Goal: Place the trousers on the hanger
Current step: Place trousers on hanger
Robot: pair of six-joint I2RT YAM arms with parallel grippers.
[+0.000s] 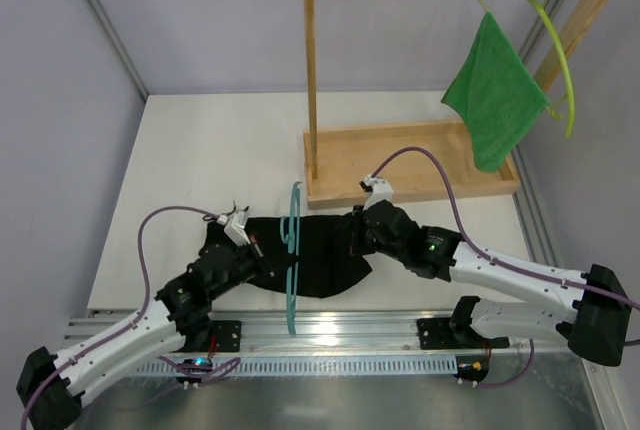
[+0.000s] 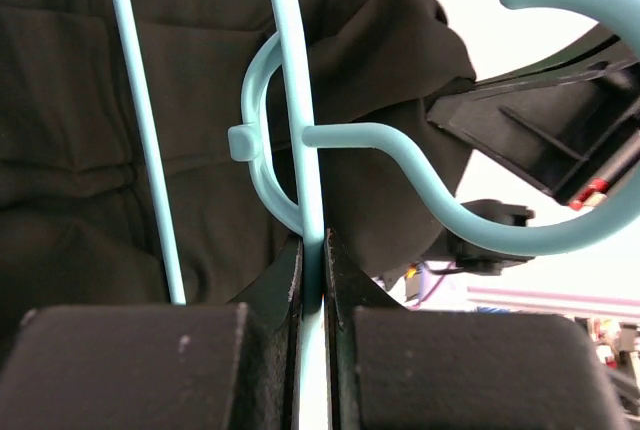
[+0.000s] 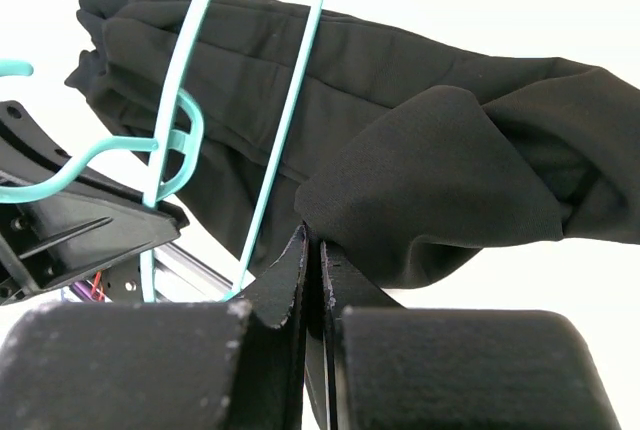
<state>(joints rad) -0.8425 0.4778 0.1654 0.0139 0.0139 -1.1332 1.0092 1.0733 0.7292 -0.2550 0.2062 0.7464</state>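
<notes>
Left gripper (image 2: 312, 275) jaws pressed tight on thin hanger (image 2: 289, 70) bar, hanger standing over trousers (image 3: 450, 170). Right gripper (image 3: 312, 265) jaws pinching fabric fold at trousers' edge.

Top camera looks down; close wrist views, perhaps opposed, share trousers (image 3: 450, 170)

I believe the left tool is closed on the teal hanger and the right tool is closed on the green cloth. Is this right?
Not quite. The right tool is closed on the black trousers, as the right wrist view shows; the green cloth hangs untouched. The left tool does grip the teal hanger.
</notes>
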